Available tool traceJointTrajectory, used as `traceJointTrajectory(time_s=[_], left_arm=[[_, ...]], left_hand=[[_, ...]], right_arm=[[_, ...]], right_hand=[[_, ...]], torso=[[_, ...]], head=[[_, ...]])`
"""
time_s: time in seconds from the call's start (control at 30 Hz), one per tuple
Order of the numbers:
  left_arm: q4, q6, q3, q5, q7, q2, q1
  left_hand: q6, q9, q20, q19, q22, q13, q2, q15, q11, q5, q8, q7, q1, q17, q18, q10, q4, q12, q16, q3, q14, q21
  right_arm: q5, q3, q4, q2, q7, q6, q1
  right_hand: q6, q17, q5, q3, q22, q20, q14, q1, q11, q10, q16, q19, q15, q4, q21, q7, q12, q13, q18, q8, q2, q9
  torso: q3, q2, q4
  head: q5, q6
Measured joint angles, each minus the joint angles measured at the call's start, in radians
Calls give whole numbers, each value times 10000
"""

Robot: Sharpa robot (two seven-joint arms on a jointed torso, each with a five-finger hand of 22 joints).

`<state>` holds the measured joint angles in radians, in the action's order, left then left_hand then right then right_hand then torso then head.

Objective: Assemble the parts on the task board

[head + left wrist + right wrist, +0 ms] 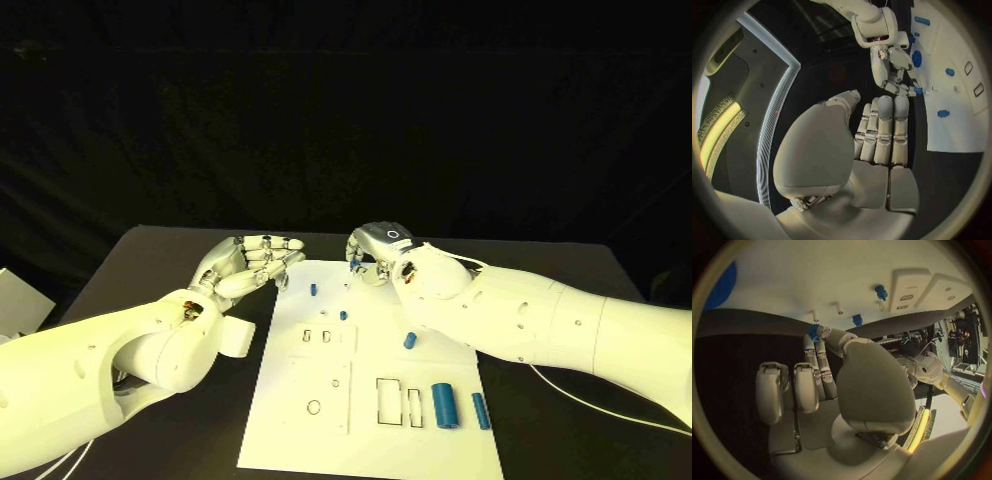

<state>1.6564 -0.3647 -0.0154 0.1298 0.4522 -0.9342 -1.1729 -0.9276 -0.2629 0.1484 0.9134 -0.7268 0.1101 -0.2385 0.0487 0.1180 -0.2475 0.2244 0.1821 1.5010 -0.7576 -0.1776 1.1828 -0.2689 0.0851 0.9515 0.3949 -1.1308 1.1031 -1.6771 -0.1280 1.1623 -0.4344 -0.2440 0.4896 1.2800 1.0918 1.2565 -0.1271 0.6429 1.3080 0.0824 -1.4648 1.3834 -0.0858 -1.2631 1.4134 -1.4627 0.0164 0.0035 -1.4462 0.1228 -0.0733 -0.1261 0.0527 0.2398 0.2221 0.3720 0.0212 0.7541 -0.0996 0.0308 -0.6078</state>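
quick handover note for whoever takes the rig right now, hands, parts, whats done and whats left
Left hand: holds nothing, fingers held straight and together, hovering beside the task board's far left corner.
Right hand: over the board's far edge, pinching a small blue part at its fingertips.
Parts: two small blue pieces stand near the far end, one short piece lies mid-board, two long blue cylinders lie near the right edge by the rectangular slots.
Done: cannot tell how many are seated.
Left: place the pinched part, then the loose pieces.

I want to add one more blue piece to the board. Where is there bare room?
The white board's near-left corner, below the small oval hole, is bare. The near-right is crowded with upright blue pieces, and the far edge by the right hand.
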Motion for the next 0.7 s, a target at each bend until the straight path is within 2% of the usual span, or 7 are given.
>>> traceJointTrajectory(time_s=[0.7], left_arm=[[10, 10, 0, 0, -9, -13, -22]], left_hand=[[0, -8, 0, 0, -39, 5, 0, 0, 37, 0, 0, 0, 0, 10, 0, -36, 27, 0, 0, 27, 0, 40]], right_arm=[[-20, -40, -252, 229, 22, -220, -141]], right_hand=[[-1, -30, 20, -29, -3, 0, 0, -4, 1, 1, -6, 0, 0, -22, 0, 0, 0, 0, 2, -1, 4, 31]], torso=[[5, 3, 26]], head=[[-113, -81]])
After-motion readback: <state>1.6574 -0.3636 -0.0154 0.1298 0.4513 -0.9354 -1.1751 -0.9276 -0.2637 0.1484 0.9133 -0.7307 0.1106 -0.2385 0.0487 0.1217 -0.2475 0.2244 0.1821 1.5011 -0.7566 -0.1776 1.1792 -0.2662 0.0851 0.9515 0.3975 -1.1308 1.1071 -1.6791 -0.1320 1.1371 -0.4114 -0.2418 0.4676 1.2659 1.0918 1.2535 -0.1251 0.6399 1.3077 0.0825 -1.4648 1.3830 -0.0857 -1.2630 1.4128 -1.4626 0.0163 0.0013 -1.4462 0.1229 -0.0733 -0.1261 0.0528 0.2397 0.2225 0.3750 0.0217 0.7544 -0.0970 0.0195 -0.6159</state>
